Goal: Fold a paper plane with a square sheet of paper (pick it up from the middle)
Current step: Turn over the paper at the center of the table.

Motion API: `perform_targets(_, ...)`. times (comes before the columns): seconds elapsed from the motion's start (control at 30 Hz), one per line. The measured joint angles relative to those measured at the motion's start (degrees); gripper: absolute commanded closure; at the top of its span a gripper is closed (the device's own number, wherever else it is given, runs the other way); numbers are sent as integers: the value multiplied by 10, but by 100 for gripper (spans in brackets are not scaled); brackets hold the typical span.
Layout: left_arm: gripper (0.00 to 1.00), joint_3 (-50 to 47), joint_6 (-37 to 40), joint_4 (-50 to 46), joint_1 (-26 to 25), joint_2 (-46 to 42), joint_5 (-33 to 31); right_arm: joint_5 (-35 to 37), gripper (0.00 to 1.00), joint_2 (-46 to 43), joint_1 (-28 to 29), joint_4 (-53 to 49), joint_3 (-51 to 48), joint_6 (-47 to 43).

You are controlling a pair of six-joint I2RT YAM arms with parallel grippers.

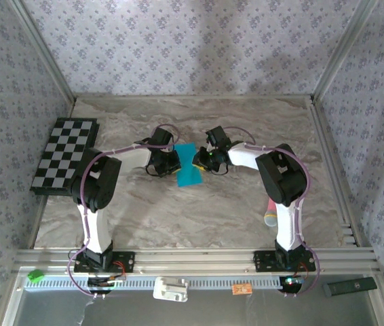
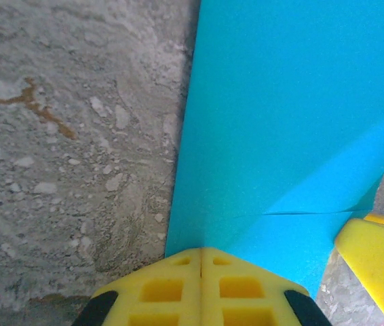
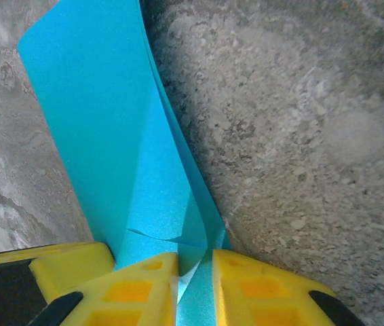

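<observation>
The square sheet of paper [image 1: 190, 167] is teal-blue and partly folded, lying mid-table between both grippers. My left gripper [image 1: 170, 160] is at its left edge. In the left wrist view its yellow fingers [image 2: 201, 250] are shut tip to tip, resting on the paper [image 2: 280, 122] near a crease. My right gripper [image 1: 204, 160] is at the paper's right edge. In the right wrist view its jaws [image 3: 195, 259] stand a narrow gap apart, with a raised fold of the paper [image 3: 110, 115] between them. Each wrist view also catches the other gripper's yellow finger at its edge.
A black-and-white checkered board [image 1: 65, 155] lies at the table's left edge. A pink cup-like thing lies just left of the right arm's base column. Patterned walls close in the left, back and right sides. Bare marbled tabletop [image 1: 178, 217] lies in front of the paper.
</observation>
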Motion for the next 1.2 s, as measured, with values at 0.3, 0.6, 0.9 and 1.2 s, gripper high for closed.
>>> perform_targets(0.3,99,-2,0,3,0,0,0,8,83,0,0,0,0,-2)
perform_targets(0.6,99,-3,0,4,0,-1,0,-21,81,0,0,27,0,1)
perform_targets(0.9,98,-4,-1,5,0,-2,0,-42,80,0,1,54,-1,9)
perform_targets(1.2,94,-4,-4,-6,0,-6,0,-52,85,9,6,55,-1,9)
